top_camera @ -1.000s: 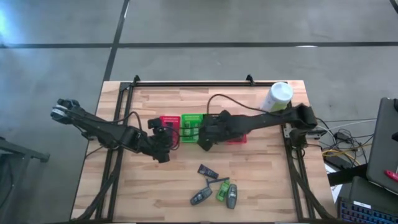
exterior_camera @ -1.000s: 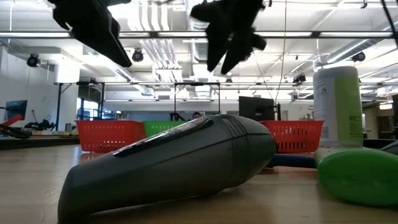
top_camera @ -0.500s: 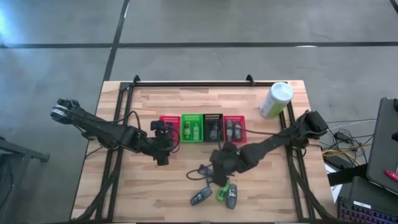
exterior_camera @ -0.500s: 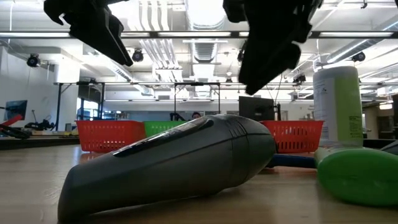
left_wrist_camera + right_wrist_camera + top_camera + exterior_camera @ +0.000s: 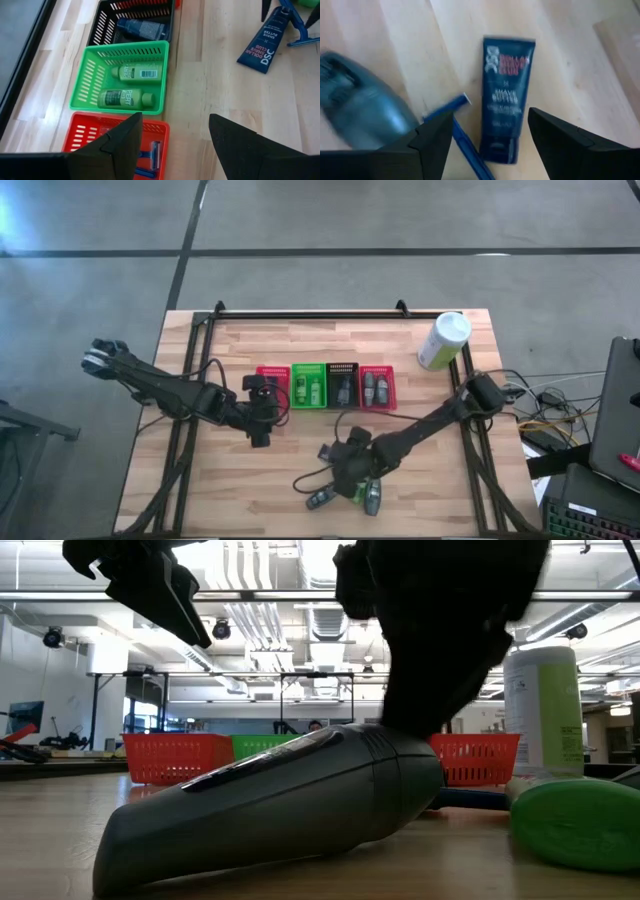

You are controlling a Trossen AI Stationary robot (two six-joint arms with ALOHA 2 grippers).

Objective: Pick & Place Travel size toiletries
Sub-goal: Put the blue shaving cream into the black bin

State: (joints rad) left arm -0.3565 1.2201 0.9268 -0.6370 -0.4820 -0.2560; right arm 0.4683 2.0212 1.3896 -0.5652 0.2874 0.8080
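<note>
Near the front edge of the wooden table (image 5: 420, 490), loose travel size toiletries lie in a small cluster: a dark blue tube (image 5: 505, 104) printed with shave-butter lettering, a blue razor (image 5: 462, 136) just beside it, and a grey oval mini bottle (image 5: 357, 111) next to the razor's head. Seen level with the table top, that grey bottle (image 5: 270, 805) lies on its side, with a green item (image 5: 580, 825) close by. Directly above this cluster sits the right gripper (image 5: 485, 132), fingers spread apart with nothing between them, the tube and razor showing in the gap. Farther back, a row of four mesh baskets stands side by side: a red basket (image 5: 87, 137) holding razors, a green basket (image 5: 92, 75) holding two green bottles, a black basket (image 5: 112, 20) holding a dark tube, and a second red basket (image 5: 376, 389) holding what appear to be two grey bottles, though they are too small to tell for certain. Over the first red basket hangs the left gripper (image 5: 172, 135), fingers likewise parted and empty. At the far right corner stands a tall white-and-green canister (image 5: 443, 340), well apart from the baskets.
</note>
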